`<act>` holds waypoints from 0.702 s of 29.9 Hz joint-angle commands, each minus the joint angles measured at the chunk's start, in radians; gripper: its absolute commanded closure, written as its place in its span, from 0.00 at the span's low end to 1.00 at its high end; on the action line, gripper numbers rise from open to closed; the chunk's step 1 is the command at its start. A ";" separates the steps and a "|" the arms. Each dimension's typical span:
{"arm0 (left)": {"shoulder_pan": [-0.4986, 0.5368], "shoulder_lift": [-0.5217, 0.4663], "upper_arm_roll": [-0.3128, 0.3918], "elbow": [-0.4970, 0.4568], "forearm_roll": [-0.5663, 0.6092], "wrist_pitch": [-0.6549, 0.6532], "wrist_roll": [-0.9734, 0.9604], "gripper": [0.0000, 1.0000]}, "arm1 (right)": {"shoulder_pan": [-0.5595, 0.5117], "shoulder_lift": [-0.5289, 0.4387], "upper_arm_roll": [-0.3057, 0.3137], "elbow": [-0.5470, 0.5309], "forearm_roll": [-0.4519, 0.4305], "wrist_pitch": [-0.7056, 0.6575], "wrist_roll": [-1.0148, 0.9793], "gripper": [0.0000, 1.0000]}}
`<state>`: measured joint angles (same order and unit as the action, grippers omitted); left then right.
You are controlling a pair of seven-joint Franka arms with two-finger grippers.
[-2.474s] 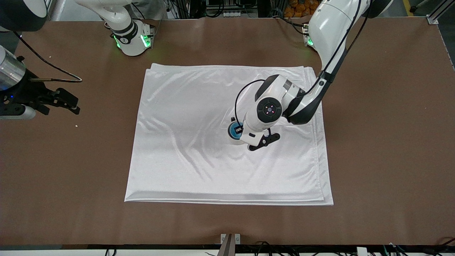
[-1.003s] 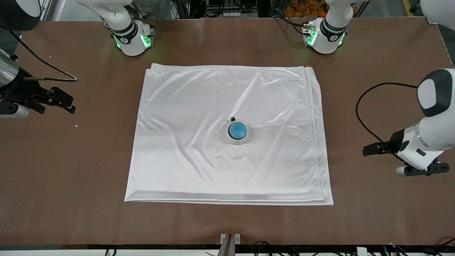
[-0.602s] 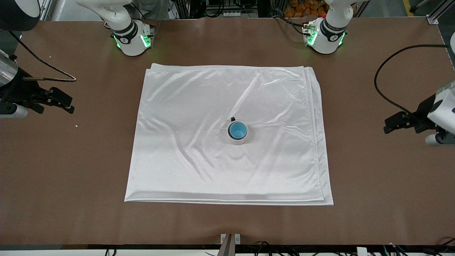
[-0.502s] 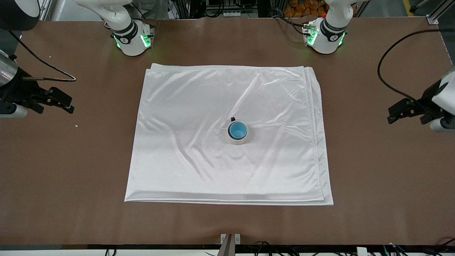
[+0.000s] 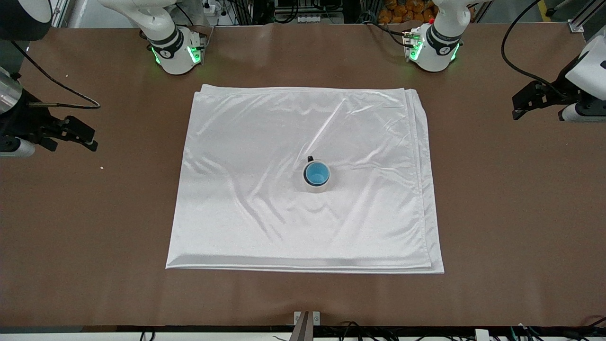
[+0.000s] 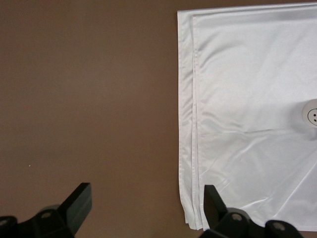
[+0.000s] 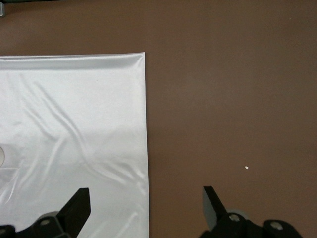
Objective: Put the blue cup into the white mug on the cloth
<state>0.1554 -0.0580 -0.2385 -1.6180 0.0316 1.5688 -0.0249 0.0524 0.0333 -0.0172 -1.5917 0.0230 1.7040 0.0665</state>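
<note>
The blue cup (image 5: 316, 174) sits nested inside the white mug (image 5: 316, 183), only its bright blue inside showing within the cream rim, so the placing looks done to me. The mug stands upright on the cloth (image 5: 265, 218), roughly at the cloth's middle, its dark handle turned toward the robots' bases. The cloth lies flat on the brown counter (image 5: 511, 227), folded in layers with its wrinkles fanning out around the mug; nothing else rests on it.

Both arms are off the cloth, which fits a finished job. The left end effector (image 5: 523, 102) hangs over bare counter well apart from the mug, toward the left arm's end of the counter, its fingers (image 6: 78, 203) spread wide and empty. The right end effector (image 5: 78, 135) waits over bare counter toward the right arm's end, also well apart from the mug, fingers (image 7: 78, 204) spread with nothing between them. A tiny white crumb (image 5: 102, 167) lies on the counter near it.
</note>
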 commanded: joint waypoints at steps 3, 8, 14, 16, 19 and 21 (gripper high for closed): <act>-0.002 -0.014 0.008 -0.017 -0.025 -0.019 0.025 0.00 | 0.004 -0.026 -0.010 -0.019 0.000 0.003 -0.016 0.00; -0.002 -0.014 0.013 -0.016 -0.027 -0.026 0.025 0.00 | 0.006 -0.029 -0.010 -0.017 -0.014 0.002 -0.019 0.00; 0.000 -0.013 0.013 -0.014 -0.065 -0.026 0.023 0.00 | 0.007 -0.032 -0.007 -0.017 -0.031 0.000 -0.020 0.00; 0.000 -0.013 0.015 -0.014 -0.071 -0.026 0.023 0.00 | 0.006 -0.032 -0.007 -0.017 -0.031 0.000 -0.022 0.00; 0.000 -0.013 0.016 -0.013 -0.078 -0.027 0.023 0.00 | 0.006 -0.032 -0.009 -0.017 -0.032 0.000 -0.022 0.00; 0.000 -0.013 0.016 -0.013 -0.078 -0.027 0.023 0.00 | 0.006 -0.032 -0.009 -0.017 -0.032 0.000 -0.025 0.00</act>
<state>0.1543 -0.0580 -0.2311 -1.6290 -0.0213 1.5556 -0.0240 0.0524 0.0275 -0.0212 -1.5917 0.0050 1.7040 0.0541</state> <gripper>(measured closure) 0.000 0.000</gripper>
